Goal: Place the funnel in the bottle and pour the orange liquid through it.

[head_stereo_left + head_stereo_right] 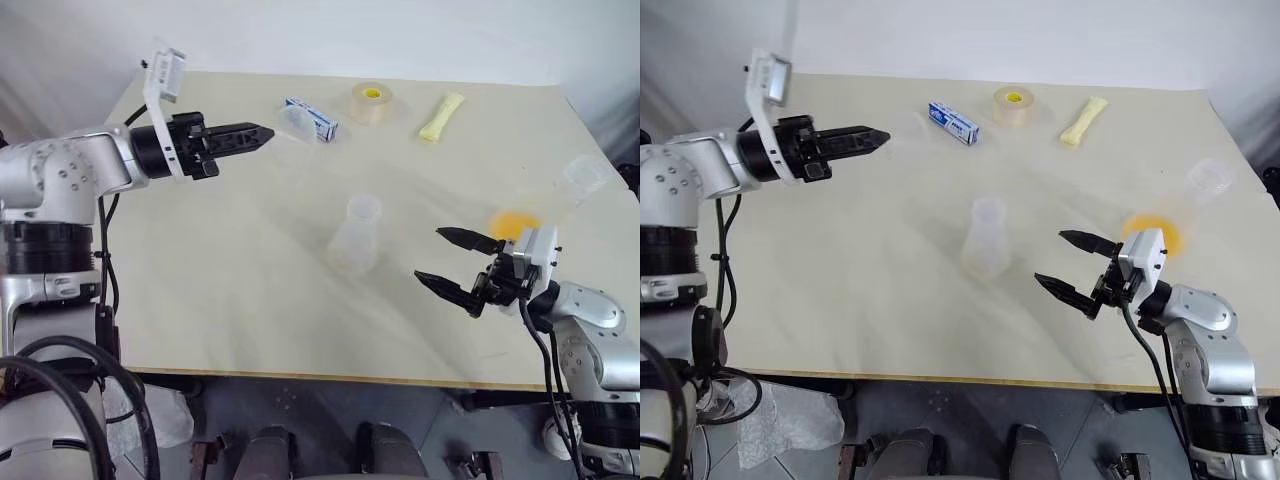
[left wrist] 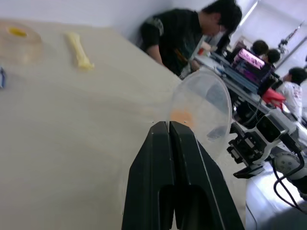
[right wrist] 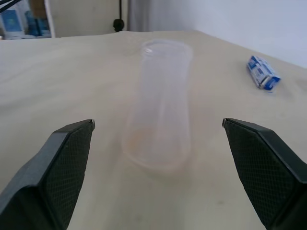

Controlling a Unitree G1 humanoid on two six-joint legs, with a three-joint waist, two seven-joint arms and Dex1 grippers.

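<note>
Evidently the 2 arms share the work. The left end effector is raised above the far left of the tabletop, its 2 black fingers pressed together. The funnel juts out just past their tips and appears pinched by its thin rim. That grip keeps the spout clear, so it can be lowered into a neck. The funnel hangs in the air, well apart from the bottle and off to its far left.

The bottle stands upright near the middle of the tabletop with its mouth open and nothing in it. The right end effector faces it from the near right with its fingers spread wide and nothing between them. In its own wrist view the bottle sits centred ahead of the gap, not yet touched. This looks like a readiness to steady the bottle, or to wait for the pouring step.

The orange liquid lies as a shallow pool in the round base of a clear long-necked flask, just behind the right end effector.

The funnel is colourless and transparent, a wide cone hard to pick out against the pale surface. The bottle is equally clear, broad at the base and narrower toward its mouth.

A tape roll, a yellow wrapped stick and a blue box lie along the far edge, out of the way.
</note>
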